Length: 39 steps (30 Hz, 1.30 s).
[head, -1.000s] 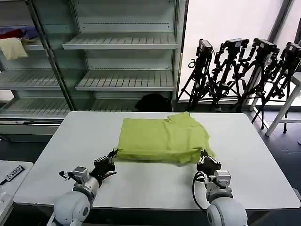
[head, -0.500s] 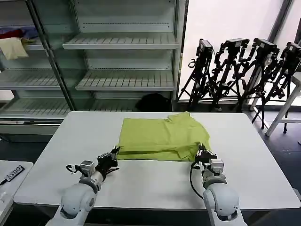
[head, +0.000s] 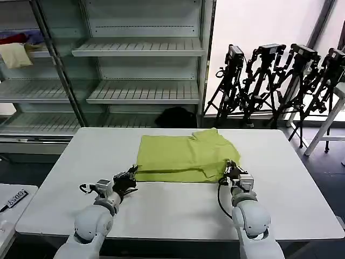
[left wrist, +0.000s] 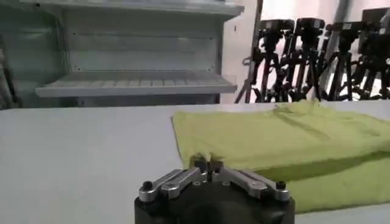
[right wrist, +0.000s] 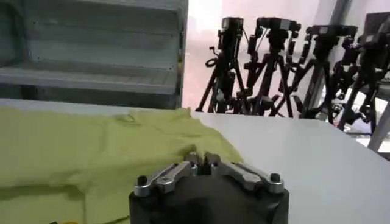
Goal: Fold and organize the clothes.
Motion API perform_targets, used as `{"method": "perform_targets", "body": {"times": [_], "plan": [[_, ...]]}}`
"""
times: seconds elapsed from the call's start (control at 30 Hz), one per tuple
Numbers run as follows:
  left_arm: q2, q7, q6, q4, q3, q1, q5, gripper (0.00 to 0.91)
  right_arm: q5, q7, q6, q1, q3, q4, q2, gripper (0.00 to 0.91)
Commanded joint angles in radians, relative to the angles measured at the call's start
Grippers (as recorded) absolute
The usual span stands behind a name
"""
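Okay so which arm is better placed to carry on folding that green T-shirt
Neither alone. The left gripper pinches the T-shirt at its near left corner and the right gripper its near right corner, so both seem equally placed.

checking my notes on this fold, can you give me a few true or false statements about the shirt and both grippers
1. The lime T-shirt lies on the white table. True.
2. The left gripper is at the shirt's near left corner, jaws shut on the cloth. True.
3. The right gripper hangs high above the table, well clear of the shirt. False: it is low at the near right corner, jaws shut on the fabric.
4. The shirt sits on a shelf. False: it is on the table, in front of the shelving.
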State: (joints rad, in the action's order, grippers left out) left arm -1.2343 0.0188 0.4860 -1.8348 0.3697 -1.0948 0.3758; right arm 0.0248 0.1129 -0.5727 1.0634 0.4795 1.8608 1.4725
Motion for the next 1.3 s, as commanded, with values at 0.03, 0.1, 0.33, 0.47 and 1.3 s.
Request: {"method": "perform_targets", "body": {"times": [0.03, 0.1, 0.33, 0.47, 1.3], "plan": [[0.005, 0.004, -0.013, -0.014, 0.012, 0.008, 0.004, 0.907, -0.006, -0.002, 0.001, 0.004, 0.024, 0.001, -0.008, 0.907], [0.007, 0.006, -0.013, -0.024, 0.017, 0.003, 0.008, 0.907, -0.006, -0.013, -0.005, 0.033, 0.042, 0.025, -0.012, 0.907], [0.012, 0.002, -0.017, -0.048, 0.023, -0.052, 0.0, 0.907, -0.001, -0.053, -0.005, 0.14, 0.107, 0.127, -0.017, 0.907], [0.007, -0.003, -0.019, -0.044, 0.019, -0.071, -0.014, 0.907, -0.002, -0.064, -0.004, 0.177, 0.131, 0.148, -0.017, 0.907], [-0.008, -0.002, 0.012, -0.027, 0.011, -0.082, -0.037, 0.826, -0.025, -0.078, 0.019, 0.195, 0.118, 0.014, 0.001, 0.0]]}}
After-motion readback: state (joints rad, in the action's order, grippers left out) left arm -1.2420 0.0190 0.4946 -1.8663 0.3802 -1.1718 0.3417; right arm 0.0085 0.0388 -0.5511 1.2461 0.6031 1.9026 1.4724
